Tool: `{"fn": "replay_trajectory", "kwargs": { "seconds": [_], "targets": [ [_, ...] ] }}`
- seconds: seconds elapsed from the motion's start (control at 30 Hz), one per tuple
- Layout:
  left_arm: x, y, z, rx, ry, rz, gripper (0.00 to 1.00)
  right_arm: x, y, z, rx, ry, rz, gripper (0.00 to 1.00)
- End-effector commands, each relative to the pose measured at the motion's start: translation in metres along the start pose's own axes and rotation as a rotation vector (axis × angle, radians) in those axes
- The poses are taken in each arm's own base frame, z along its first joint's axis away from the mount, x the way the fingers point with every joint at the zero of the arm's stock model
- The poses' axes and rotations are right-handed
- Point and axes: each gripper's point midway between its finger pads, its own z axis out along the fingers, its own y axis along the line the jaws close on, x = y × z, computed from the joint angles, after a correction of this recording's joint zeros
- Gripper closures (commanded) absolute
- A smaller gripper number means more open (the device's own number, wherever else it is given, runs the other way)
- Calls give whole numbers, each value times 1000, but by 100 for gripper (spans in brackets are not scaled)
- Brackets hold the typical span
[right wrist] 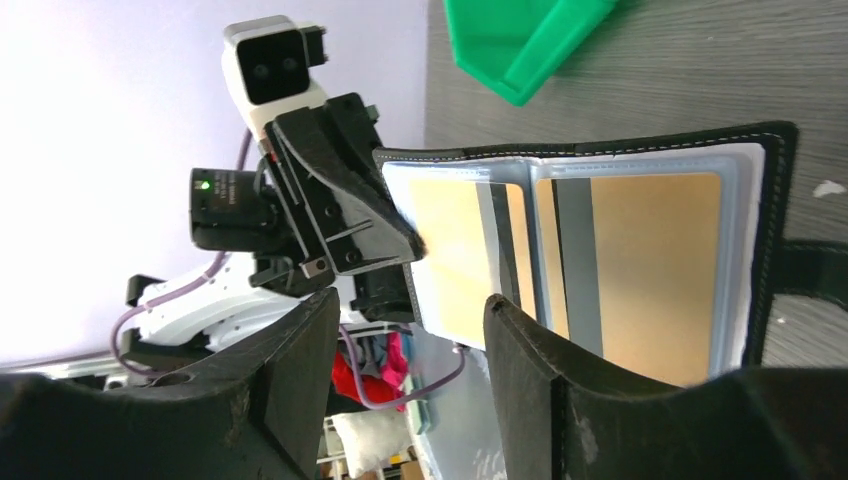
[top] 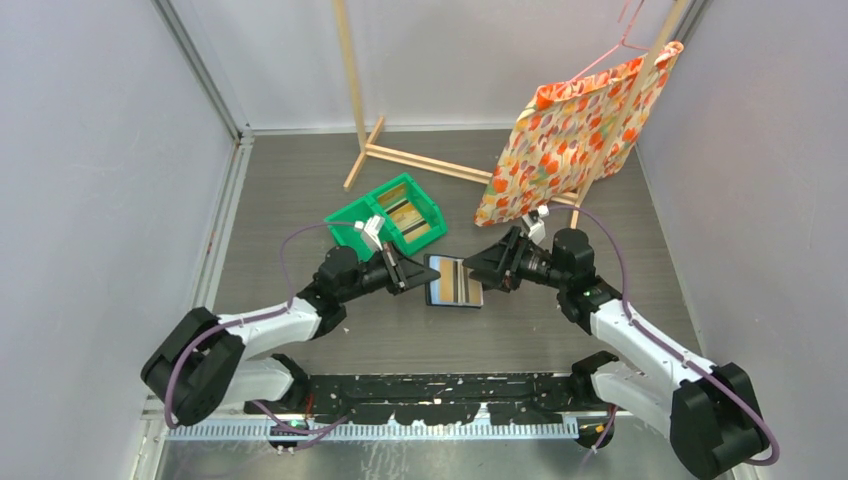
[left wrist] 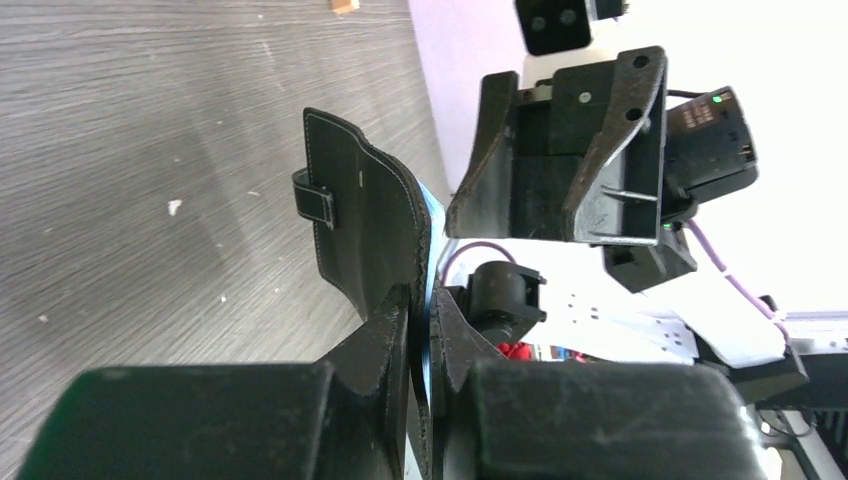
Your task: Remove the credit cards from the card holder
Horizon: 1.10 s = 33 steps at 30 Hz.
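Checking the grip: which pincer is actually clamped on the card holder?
The left pincer: it pinches an edge of the card holder, while the right pincer is partly open.

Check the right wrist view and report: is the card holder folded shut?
No: the card holder is spread open, with golden credit cards showing side by side in its clear inner pockets.

Card holder (left wrist: 368, 215) edge inside left gripper (left wrist: 422, 312)
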Motion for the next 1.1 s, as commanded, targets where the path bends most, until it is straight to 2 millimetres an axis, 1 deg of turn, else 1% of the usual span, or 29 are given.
{"fn": "replay_trajectory", "kwargs": {
  "seconds": [0.0, 0.07, 0.4, 0.5, 0.7, 0.9, 0.97, 1.07],
  "targets": [
    [-16, -48, -3, 228, -47, -2, 100, 4, 19, 0, -132, 23, 21, 40],
    [-18, -53, -1, 262, -49, -12, 100, 6, 18, 0, -150, 27, 39, 40],
    [-27, -71, -1, 347, -78, -31, 100, 10, 5, 2, -126, 36, 51, 39],
    [-28, -76, -2, 362, -77, -28, 100, 11, 7, 2, -142, 37, 60, 39],
    [-26, -76, -2, 363, -68, -33, 100, 10, 30, -1, -277, 48, 81, 39],
    [-26, -75, -2, 366, -71, -37, 99, 7, 44, -5, -365, 50, 107, 42],
    [-26, -73, -1, 363, -69, -40, 100, 6, 47, -6, -379, 46, 110, 44],
    [-23, -69, 0, 354, -58, -45, 100, 5, 54, -10, -408, 30, 94, 51]
  ]
}}
